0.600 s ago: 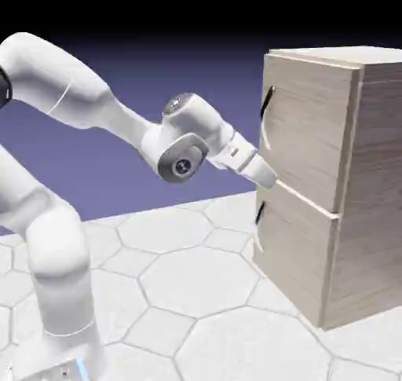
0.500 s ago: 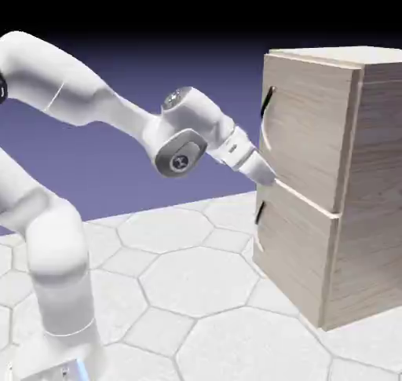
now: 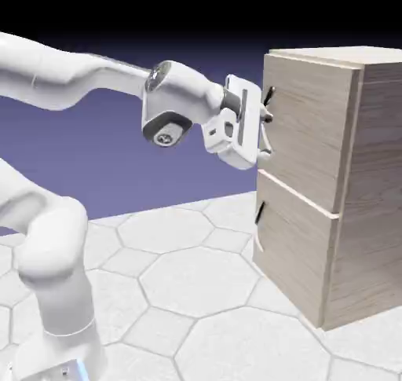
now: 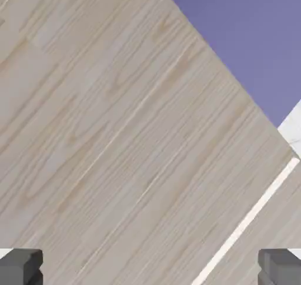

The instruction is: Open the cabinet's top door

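The cabinet [image 3: 369,175] of pale wood stands at the exterior view's right. Its top door [image 3: 306,136] is flush with the front, and a slim dark handle [image 3: 268,98] sits near its left edge. My gripper [image 3: 264,132] is level with the top door, right at its left edge and at the height of that handle. In the hand view the door's wood grain [image 4: 117,131] fills the picture, close up. My gripper [image 4: 150,269] is open, its grey fingertips [image 4: 20,266] far apart with nothing between them. No handle shows in the hand view.
The lower panel [image 3: 294,246] sits under the top door with its own dark handle [image 3: 259,212]. A pale seam [image 4: 247,219] crosses the hand view's lower right. White hexagon-tiled floor [image 3: 180,277] lies around the cabinet.
The hand has risen from the seam between the two panels to the top door's left edge and turned to face the door. The cabinet has not moved.
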`<control>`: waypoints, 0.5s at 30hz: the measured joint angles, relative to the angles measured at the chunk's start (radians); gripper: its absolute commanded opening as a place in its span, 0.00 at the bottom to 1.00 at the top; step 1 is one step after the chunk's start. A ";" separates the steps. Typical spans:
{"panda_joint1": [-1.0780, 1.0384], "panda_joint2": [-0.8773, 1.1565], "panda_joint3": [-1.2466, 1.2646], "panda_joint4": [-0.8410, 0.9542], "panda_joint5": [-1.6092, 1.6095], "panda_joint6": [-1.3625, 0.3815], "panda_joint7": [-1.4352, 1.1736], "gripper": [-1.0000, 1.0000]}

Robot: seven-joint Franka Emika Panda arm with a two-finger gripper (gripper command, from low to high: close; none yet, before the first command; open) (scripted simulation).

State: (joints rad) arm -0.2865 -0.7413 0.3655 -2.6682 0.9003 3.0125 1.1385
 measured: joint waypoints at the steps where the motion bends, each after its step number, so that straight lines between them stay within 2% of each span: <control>1: -0.014 -0.008 0.018 0.007 0.043 -0.001 0.019 0.50; 15: -0.216 -0.124 0.265 0.103 0.652 -0.018 0.288 0.50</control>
State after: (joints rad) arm -0.5028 -0.8654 0.6303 -2.5654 1.5527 2.9947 1.4265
